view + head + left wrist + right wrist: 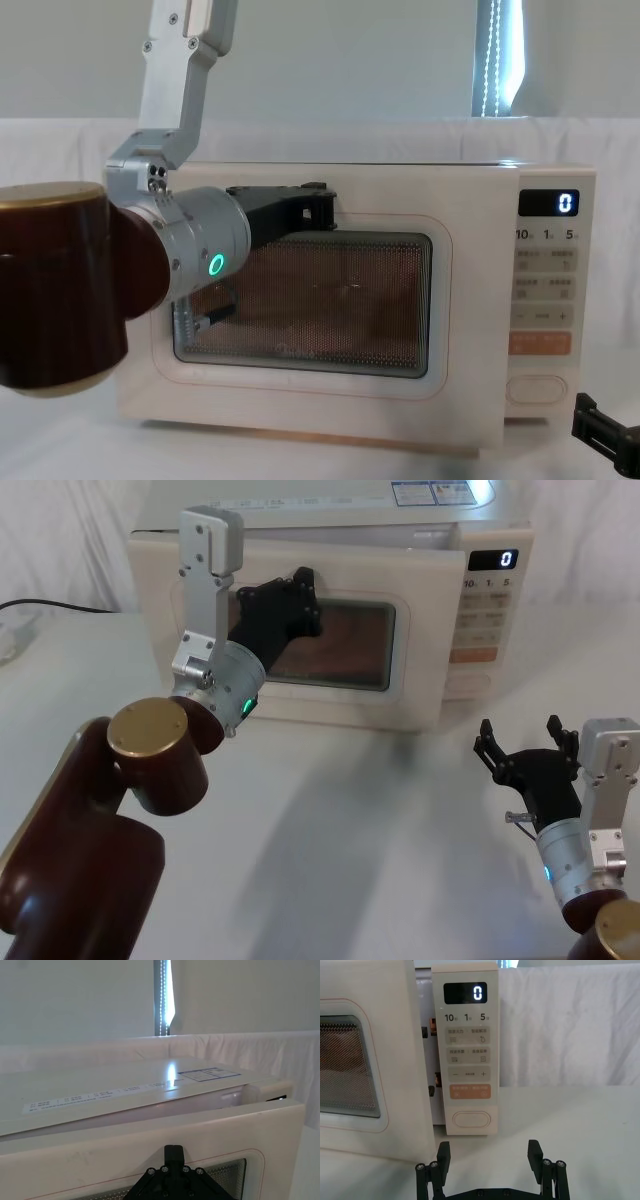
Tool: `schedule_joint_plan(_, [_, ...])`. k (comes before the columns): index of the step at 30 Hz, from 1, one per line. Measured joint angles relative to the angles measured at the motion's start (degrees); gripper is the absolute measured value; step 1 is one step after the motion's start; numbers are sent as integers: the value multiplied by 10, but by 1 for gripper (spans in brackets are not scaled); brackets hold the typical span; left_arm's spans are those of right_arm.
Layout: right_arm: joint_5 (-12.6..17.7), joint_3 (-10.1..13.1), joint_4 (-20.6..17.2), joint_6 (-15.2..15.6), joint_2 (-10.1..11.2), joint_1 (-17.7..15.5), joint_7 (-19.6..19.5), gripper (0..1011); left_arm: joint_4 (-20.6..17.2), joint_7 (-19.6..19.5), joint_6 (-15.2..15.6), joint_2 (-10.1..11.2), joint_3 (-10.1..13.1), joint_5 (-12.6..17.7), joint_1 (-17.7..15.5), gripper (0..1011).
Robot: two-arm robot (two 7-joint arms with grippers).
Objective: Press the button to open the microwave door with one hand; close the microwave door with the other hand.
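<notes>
Against the upper part of the microwave door (330, 640), at the top edge of its dark window, the left gripper (290, 600) reaches forward with its black fingers bunched on the door face; its jaws are pressed together. Its silver wrist with a green ring light (216, 265) sits just in front of the window's left half. The door stands slightly ajar: its right edge is swung out from the body, leaving a narrow gap beside the control panel (465, 1050) where latch slots show. On that panel, below a display reading 0 and under the orange key (470, 1092), lies the wide cream button (471, 1119). The right gripper (490, 1152) hovers low over the white table (380, 830), in front of the microwave's right end and well apart from it, jaws spread wide with nothing between them; the button lies straight ahead of the gap between the fingertips, untouched. The microwave (360, 300) sits at the back of the table.
</notes>
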Motion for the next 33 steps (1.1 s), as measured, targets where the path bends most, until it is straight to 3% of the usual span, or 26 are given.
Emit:
schedule_joint_plan(22, [0,0,0,0,0,0,0,1002,55,-1,-27,-10,-10,15,-30,0])
schedule_joint_plan(33, [0,0,0,0,0,0,0,1002,60,1,-27,-13,-13,21,-33,0])
